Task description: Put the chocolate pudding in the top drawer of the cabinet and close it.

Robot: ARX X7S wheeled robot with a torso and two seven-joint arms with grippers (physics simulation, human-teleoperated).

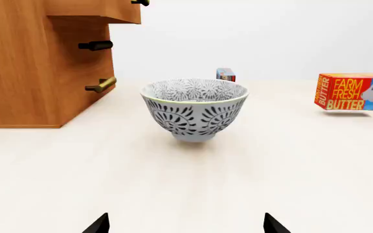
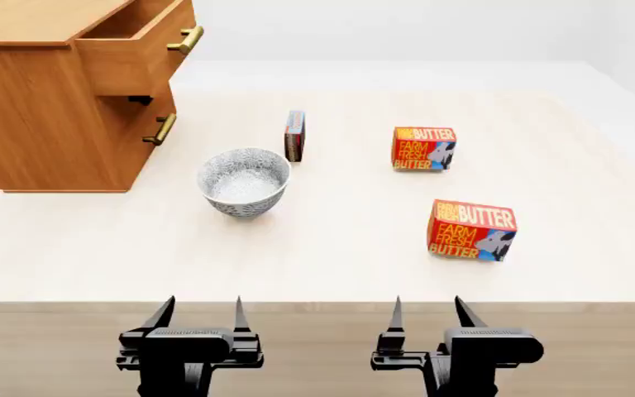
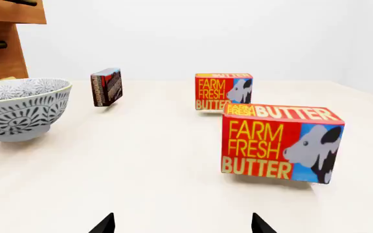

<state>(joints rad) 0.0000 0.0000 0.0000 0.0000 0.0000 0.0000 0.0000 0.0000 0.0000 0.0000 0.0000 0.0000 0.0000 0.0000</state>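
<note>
Overhead, the head view shows both arms parked at the near edge of the pale tabletop (image 2: 329,248), the left gripper (image 2: 198,317) and the right gripper (image 2: 426,317) each spread wide and holding nothing. The cabinet (image 2: 42,107) stands at the far left, its top drawer (image 2: 141,45) pulled out, brass handle facing the tabletop. A patterned grey bowl (image 2: 245,182) sits in front of the cabinet, nearer the left arm. The chocolate pudding (image 2: 294,136) stands on edge just beyond the bowl, apart from it and well apart from both grippers. Two butter boxes lie to the right: the far butter box (image 2: 423,149) and the near butter box (image 2: 472,229).

From the left wrist view, the bowl (image 1: 194,109) fills the centre, with only the blue top corner of the chocolate pudding (image 1: 226,74) peeking over its rim. The cabinet (image 1: 37,63) rises beside it, and one butter box (image 1: 351,91) stands off to the side. The tips of the left gripper (image 1: 186,224) sit wide apart.

From the right wrist view, the near butter box (image 3: 281,141) looms large, the far butter box (image 3: 223,91) behind it. The chocolate pudding (image 3: 106,87) stands upright on the tabletop, its dark printed face showing, between the bowl (image 3: 19,109) and the far butter box. The tips of the right gripper (image 3: 183,224) are likewise wide apart.
</note>
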